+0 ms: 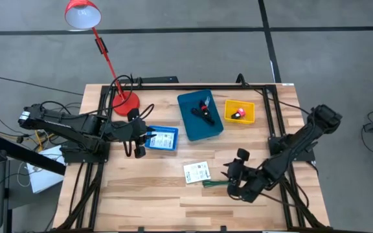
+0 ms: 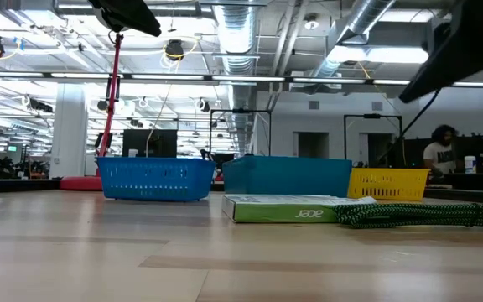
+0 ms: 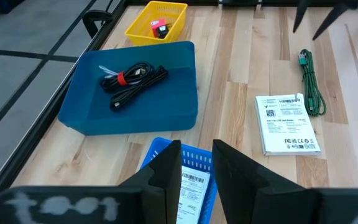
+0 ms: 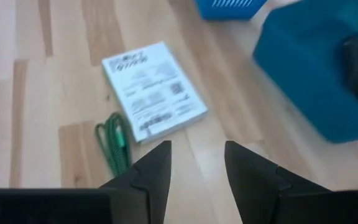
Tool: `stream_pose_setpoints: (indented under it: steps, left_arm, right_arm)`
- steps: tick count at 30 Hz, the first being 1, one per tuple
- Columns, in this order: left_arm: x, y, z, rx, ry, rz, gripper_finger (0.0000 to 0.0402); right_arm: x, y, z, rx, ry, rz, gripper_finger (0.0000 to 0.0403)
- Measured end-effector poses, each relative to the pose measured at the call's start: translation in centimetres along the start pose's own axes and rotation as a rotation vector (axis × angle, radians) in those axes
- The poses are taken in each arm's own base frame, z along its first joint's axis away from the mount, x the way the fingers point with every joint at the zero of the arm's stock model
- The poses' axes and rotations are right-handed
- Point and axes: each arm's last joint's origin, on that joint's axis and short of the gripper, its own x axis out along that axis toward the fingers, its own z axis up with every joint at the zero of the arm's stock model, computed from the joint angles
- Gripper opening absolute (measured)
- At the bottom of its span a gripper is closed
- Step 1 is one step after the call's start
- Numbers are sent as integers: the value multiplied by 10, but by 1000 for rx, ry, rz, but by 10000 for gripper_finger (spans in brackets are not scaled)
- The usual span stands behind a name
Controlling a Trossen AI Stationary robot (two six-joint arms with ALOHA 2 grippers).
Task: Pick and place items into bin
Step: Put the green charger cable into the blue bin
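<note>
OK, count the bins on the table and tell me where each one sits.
3. The small blue basket lies under the left gripper, the teal tray sits mid-table holding black cables, and the yellow basket stands beside it on the right arm's side.

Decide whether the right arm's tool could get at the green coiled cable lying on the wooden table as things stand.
Probably yes. The right tool is only partly open just beside the green coiled cable, which lies bare on the wooden table next to the white printed flat packet; nothing covers it.
</note>
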Motion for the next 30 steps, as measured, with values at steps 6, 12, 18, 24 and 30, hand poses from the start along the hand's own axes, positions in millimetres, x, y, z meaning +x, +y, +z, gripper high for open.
stream_pose_setpoints:
  steps: [6,12,18,24,30]
  left_arm:
    - [0,0,0,0,0,0,80]
    - [0,0,0,0,0,0,80]
    - [0,0,0,0,0,0,80]
    - [0,0,0,0,0,0,80]
    - [0,0,0,0,0,0,80]
  right_arm:
    - [12,3,0,23,77,56,149]
    - [12,4,-1,39,154,128,158]
    - [12,5,-3,94,206,166,167]
    - [12,6,-3,99,227,185,183]
    - [18,3,-12,102,231,183,199]
